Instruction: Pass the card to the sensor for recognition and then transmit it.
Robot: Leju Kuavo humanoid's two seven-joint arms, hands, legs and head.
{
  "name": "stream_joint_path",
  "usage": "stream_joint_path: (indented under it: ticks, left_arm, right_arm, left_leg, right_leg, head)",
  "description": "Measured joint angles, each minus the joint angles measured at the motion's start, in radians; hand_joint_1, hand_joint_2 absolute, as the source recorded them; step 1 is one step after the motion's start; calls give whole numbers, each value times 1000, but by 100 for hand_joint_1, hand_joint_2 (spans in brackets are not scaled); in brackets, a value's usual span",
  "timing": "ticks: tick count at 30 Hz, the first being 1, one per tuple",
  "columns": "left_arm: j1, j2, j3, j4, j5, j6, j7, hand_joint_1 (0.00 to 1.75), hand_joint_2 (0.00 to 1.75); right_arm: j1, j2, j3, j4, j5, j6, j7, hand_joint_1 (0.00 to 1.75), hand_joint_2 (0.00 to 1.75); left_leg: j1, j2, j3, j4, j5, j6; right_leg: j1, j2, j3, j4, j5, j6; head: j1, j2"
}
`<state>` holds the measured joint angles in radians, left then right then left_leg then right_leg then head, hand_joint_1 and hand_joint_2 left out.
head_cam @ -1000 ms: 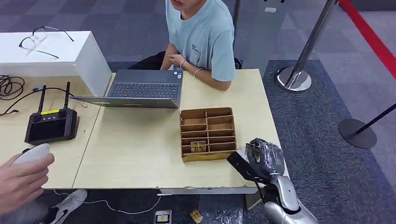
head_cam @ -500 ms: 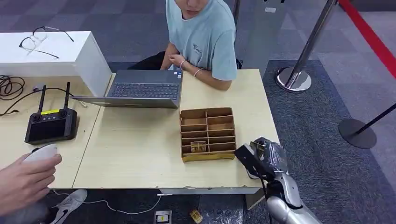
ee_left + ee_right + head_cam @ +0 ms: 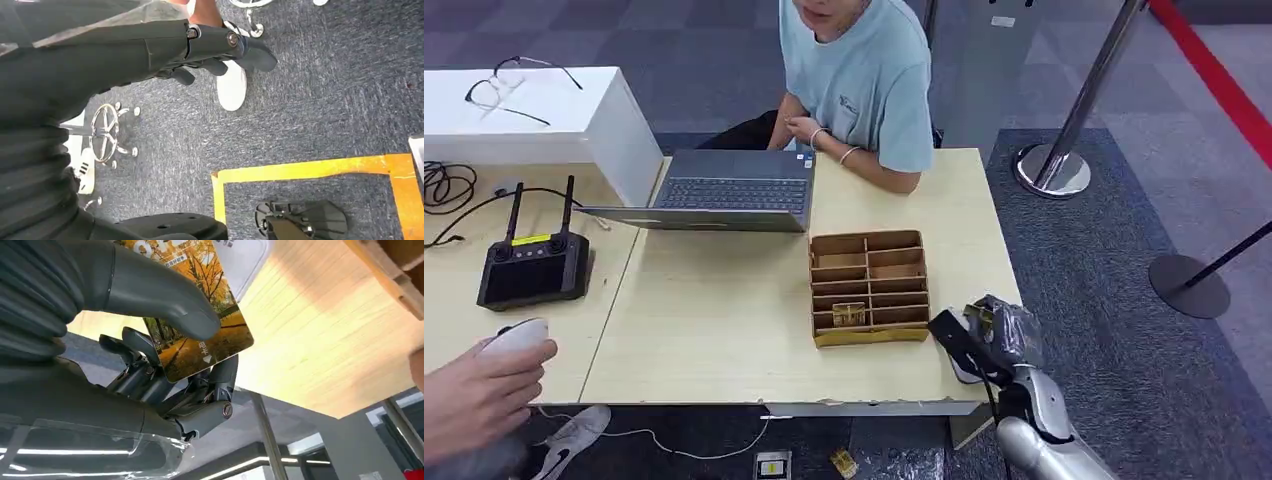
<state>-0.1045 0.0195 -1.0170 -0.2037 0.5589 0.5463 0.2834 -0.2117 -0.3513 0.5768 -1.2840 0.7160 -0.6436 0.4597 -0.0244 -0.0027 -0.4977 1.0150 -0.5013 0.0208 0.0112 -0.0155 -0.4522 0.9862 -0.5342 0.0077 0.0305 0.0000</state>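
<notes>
The right robot hand has the card pinched between its thick thumb on the printed face and the darker fingers behind it, a grip that leaves most of the autumn-tree picture and one free edge sticking out, presumably so that edge can be offered flat to a reader. From the head view that same hand sits at the near right corner of the table, just beside the cardboard divider box, with the card hanging over a white flat thing lying on the wood; I would guess that is the sensor, though I cannot be sure from here. One more card-like piece sits in a near compartment of the box, which looks like the stock the cards are drawn from. The left robot hand hangs by the robot's side over the carpet, holding nothing, its fingers partly curled; whether they are truly closed I cannot tell. Across the table a person sits behind a laptop, and at the near left another person's hand holds up a white mouse-shaped device, perhaps waiting to receive the card.
</notes>
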Motion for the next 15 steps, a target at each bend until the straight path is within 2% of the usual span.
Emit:
stream_joint_path:
  ticks: [15]
  left_arm:
    - [0, 0, -1, 0, -1, 1, -3, 0, 175]
  right_arm:
    - [-1, 18, 11, 47, 0, 4, -5, 175, 175]
  left_leg:
    - [0, 0, 0, 0, 0, 0]
  right_leg:
    - [0, 0, 0, 0, 0, 0]
  head:
    - [0, 0]
